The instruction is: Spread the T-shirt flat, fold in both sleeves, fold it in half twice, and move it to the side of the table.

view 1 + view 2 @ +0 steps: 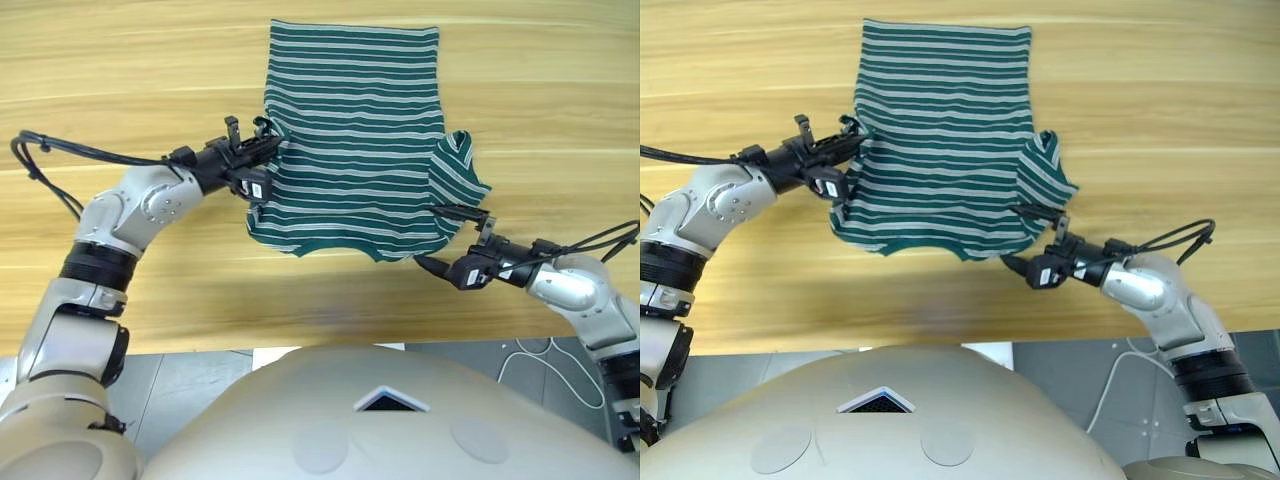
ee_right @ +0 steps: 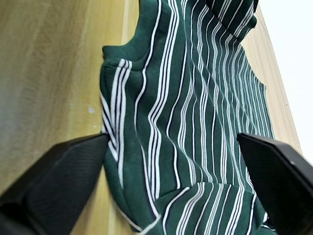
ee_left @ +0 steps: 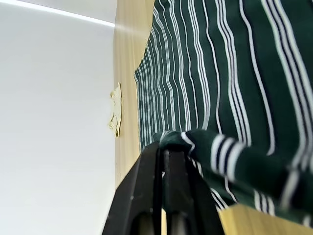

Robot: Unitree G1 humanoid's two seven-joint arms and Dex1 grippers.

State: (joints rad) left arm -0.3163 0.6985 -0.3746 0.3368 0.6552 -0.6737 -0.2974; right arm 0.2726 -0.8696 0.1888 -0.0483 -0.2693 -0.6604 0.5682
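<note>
While it lies mid-table toward the far edge, T-shirt (image 1: 355, 140), green with pale stripes, rests on the wooden table (image 1: 120, 80), straight hem far, neck end apparently near.

Body mostly flat; right sleeve (image 1: 458, 170) rumpled and sticking outward; near edge wavy.

Left gripper (image 1: 262, 150): closed on a bunched fold at the shirt's left edge, by the sleeve.

Right gripper (image 1: 440, 237): fingers spread wide, straddling the near right corner, holding nothing.

Handling, judged: light, limp knit with no stiffness. It will likely drape, stretch and drag wrinkles when pulled. It is best pinched at a seam or sleeve edge, with both sides lifted evenly, since a thin single-layer pinch may slip.
</note>
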